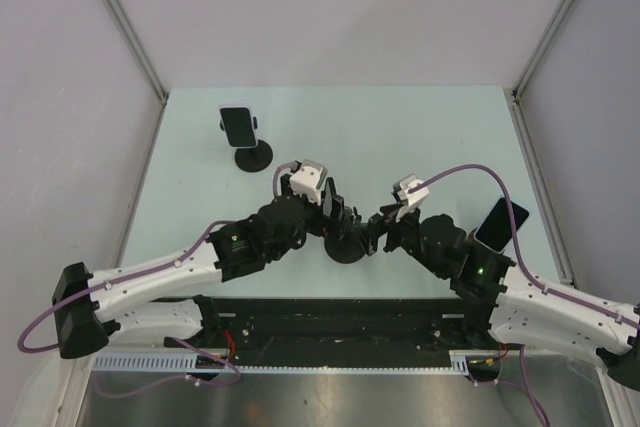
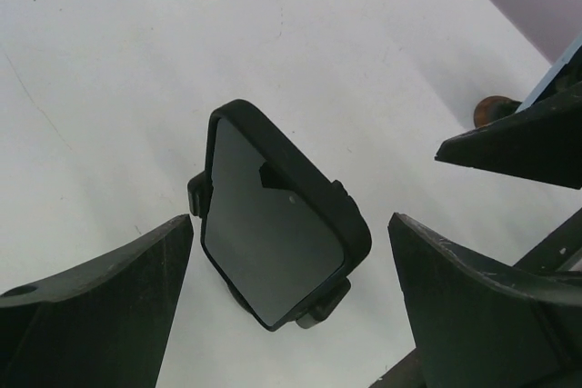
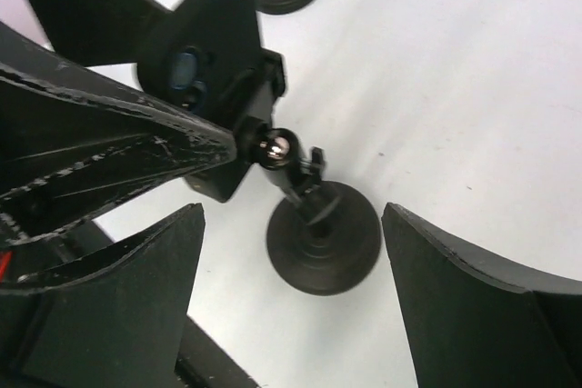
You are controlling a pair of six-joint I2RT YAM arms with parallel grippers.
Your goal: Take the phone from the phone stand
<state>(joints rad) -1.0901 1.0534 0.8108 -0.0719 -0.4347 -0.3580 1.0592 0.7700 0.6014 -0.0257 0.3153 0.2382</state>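
The phone [image 2: 273,215] sits in the clamp of the phone stand [image 3: 323,238], near the front edge of the desk [image 1: 400,137], between the two arms. The screen is tilted.

Left tool [image 2: 291,223]: fingers spread apart, one on each side of the phone. The gap on the right side is clear. The left finger lies just beside the clamp edge; whether it touches cannot be told.

Right tool [image 3: 291,213]: fingers spread apart, straddling the stand's round base with bare desk on both sides, gripping nothing.

A second stand [image 1: 252,155] carrying a second phone [image 1: 238,126] stands near the far left corner, well apart. A third phone [image 1: 500,222] is held in a stand near the right edge. The middle and far right of the desk are bare.
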